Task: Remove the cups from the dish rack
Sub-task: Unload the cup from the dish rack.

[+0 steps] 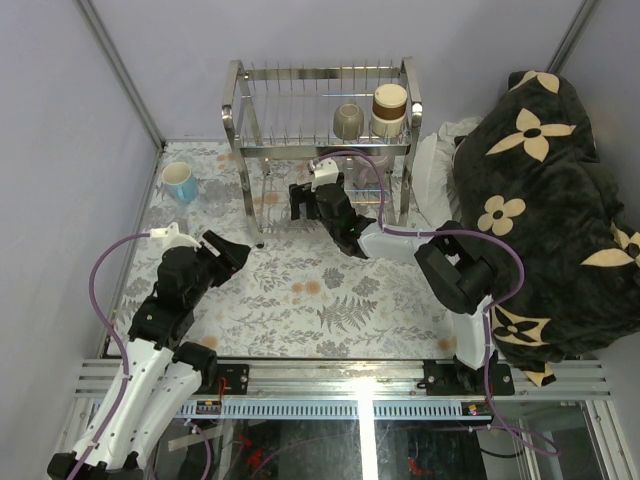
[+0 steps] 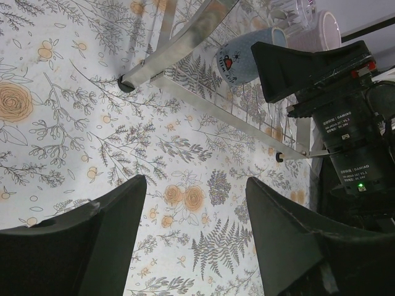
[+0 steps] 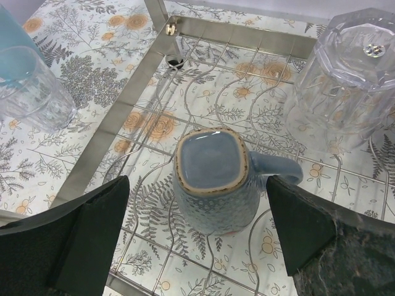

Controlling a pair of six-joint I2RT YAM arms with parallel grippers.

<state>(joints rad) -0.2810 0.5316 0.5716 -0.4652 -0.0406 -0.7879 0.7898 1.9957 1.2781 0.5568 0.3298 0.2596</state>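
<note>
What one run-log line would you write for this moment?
right claw: open, poised over inverted grey-blue cup, dish rack lower tier | left claw: open, empty, above table | top tier: olive-grey mug, brown-and-cream cup

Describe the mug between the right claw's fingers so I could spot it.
Find the chrome dish rack at the back, then its lower wire shelf, where the right claw hangs open. The grey-blue mug stands there; unlike the clear glass beside it, it is opaque, squarish and has a handle.

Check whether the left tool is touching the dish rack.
Apart. The left wrist view shows flowered cloth between the left tool and the dish rack, foot and rail alike.
</note>
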